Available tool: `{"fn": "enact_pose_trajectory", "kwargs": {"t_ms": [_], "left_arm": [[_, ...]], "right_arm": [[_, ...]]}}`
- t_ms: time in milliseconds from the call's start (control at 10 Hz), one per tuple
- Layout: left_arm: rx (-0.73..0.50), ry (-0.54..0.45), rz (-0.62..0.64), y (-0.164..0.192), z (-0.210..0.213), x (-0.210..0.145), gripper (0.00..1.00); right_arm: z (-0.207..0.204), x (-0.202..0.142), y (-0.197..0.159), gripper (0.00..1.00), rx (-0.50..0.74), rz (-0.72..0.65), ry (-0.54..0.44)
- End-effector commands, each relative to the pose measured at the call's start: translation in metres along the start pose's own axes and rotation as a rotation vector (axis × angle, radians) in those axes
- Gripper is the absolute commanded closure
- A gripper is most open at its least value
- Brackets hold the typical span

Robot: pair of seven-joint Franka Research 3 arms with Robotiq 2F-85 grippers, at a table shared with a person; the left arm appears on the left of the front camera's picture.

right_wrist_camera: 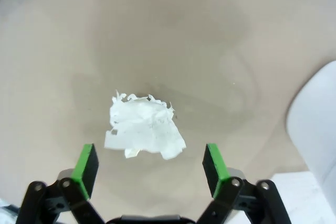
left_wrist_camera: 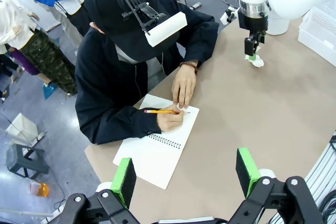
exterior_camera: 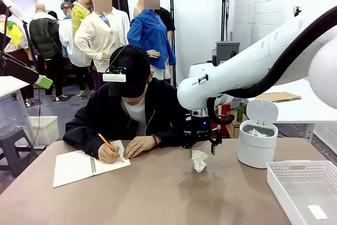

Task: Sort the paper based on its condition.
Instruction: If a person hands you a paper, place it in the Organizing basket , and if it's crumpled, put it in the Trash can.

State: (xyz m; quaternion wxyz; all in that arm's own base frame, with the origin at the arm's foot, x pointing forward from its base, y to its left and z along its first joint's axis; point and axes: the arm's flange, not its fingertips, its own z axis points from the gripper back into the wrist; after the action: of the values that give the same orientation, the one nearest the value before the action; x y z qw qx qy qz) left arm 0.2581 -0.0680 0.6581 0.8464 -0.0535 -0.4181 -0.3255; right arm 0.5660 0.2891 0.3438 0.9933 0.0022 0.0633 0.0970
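The paper [exterior_camera: 199,160] is a small white crumpled wad lying on the brown table [exterior_camera: 158,193], right of the person's hands. My right gripper [exterior_camera: 201,153] hangs just above it, pointing down, open, its green pads on either side of the wad. In the right wrist view the paper [right_wrist_camera: 144,126] lies on the table between and beyond the open fingertips [right_wrist_camera: 87,164], untouched. From the left wrist view the wad [left_wrist_camera: 256,60] shows under the right gripper [left_wrist_camera: 252,54] far off. My left gripper [left_wrist_camera: 186,173] is open and holds nothing, high above the table's near side.
A person writes with an orange pencil [exterior_camera: 107,143] in a spiral notebook [exterior_camera: 79,166] at the table's left. A white lidded bin [exterior_camera: 257,142] with crumpled paper inside stands right of the wad. A white basket [exterior_camera: 303,188] with a flat slip [exterior_camera: 317,212] sits at the near right.
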Motion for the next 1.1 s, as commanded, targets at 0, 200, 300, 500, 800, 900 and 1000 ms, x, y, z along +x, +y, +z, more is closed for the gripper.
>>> {"fn": "enact_pose_trajectory", "kwargs": {"t_ms": [0,200,300,500,800,900,1000], "left_arm": [[0.001,0.000,0.002,0.001,0.000,0.000,0.00],[0.001,0.000,0.002,0.001,0.000,0.000,0.00],[0.001,0.000,0.002,0.001,0.000,0.000,0.00],[0.001,0.000,0.002,0.001,0.000,0.000,0.00],[0.001,0.000,0.002,0.001,0.000,0.000,0.00],[0.001,0.000,0.002,0.001,0.000,0.000,0.00],[0.001,0.000,0.002,0.001,0.000,0.000,0.00]], "right_arm": [[-0.009,0.015,0.000,0.00,-0.029,0.043,0.055],[-0.026,0.017,-0.001,0.00,0.012,0.067,0.110],[-0.032,0.016,0.001,0.00,0.026,0.079,0.120],[-0.036,0.019,0.001,0.00,0.053,0.100,0.106],[-0.040,0.012,0.002,0.00,0.020,0.087,0.106],[-0.040,0.012,0.002,0.00,0.020,0.087,0.106],[-0.039,0.013,0.003,0.16,0.030,0.104,0.106]]}}
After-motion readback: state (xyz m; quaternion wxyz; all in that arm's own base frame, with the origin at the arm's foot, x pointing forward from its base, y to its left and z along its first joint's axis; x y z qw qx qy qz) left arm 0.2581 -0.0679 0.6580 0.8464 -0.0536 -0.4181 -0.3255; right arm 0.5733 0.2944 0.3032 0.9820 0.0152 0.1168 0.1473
